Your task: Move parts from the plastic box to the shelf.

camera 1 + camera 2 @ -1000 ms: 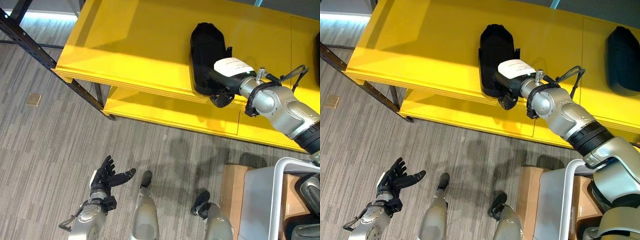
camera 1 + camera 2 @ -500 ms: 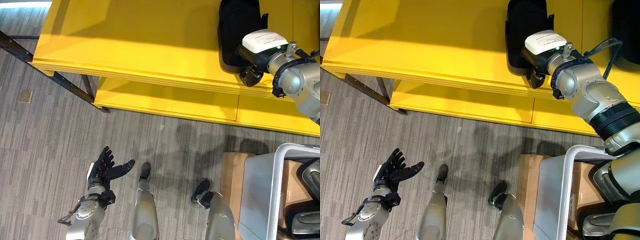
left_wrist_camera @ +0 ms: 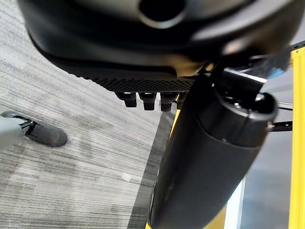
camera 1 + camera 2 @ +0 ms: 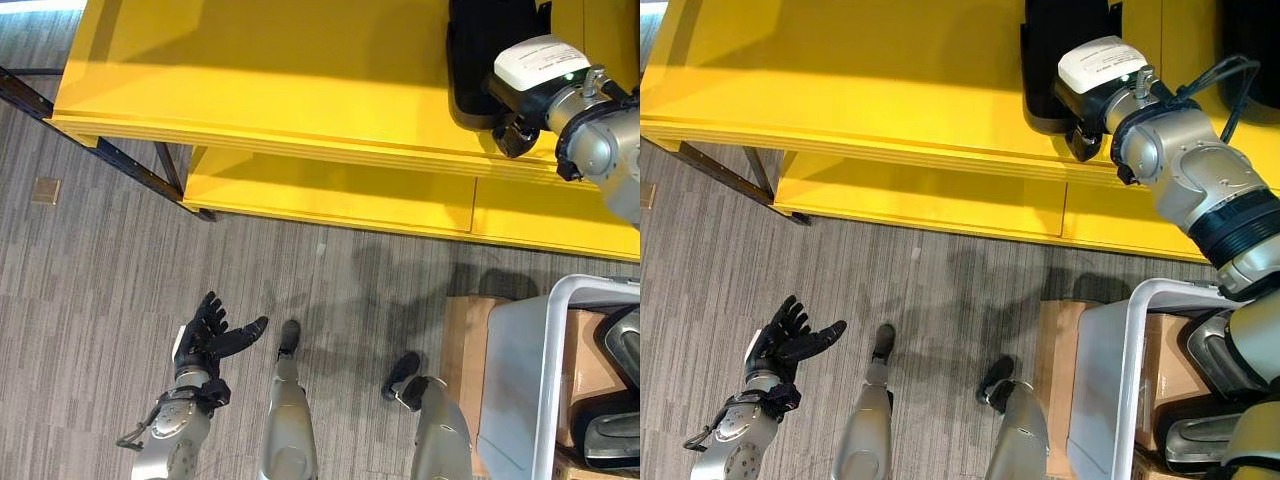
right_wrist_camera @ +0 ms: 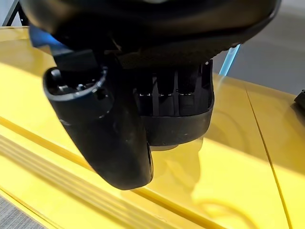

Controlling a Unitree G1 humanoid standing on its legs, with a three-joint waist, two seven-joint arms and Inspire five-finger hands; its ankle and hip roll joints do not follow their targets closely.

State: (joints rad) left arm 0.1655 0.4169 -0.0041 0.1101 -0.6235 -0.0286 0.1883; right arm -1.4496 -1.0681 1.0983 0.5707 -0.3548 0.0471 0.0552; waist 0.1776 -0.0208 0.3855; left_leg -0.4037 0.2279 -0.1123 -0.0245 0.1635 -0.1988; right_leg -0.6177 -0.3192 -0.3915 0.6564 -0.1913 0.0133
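The right robot hand (image 4: 1085,135) reaches over the front edge of the yellow shelf (image 4: 260,70) and lies against the near end of a black part (image 4: 480,50) that rests on the shelf's top board. In the right wrist view its fingers (image 5: 174,95) lie along the part (image 5: 176,129), with the thumb beside them. They look fairly straight, but whether they clasp the part or merely touch it I cannot tell. The part lies lengthways, pointing away from the shelf's front edge, and its far end is cut off by the picture's top.

A second black part (image 4: 1250,40) lies on the same board, further to the right and well apart from the first.

The left robot hand (image 4: 205,340) hangs low over the grey floor (image 4: 120,280), palm inward. Its fingers are spread and relaxed, and it holds nothing.

At the lower right stands the grey plastic box (image 4: 545,370) with a white rim, just beside a brown carton (image 4: 462,350). Inside the box show more dark parts (image 4: 615,430).
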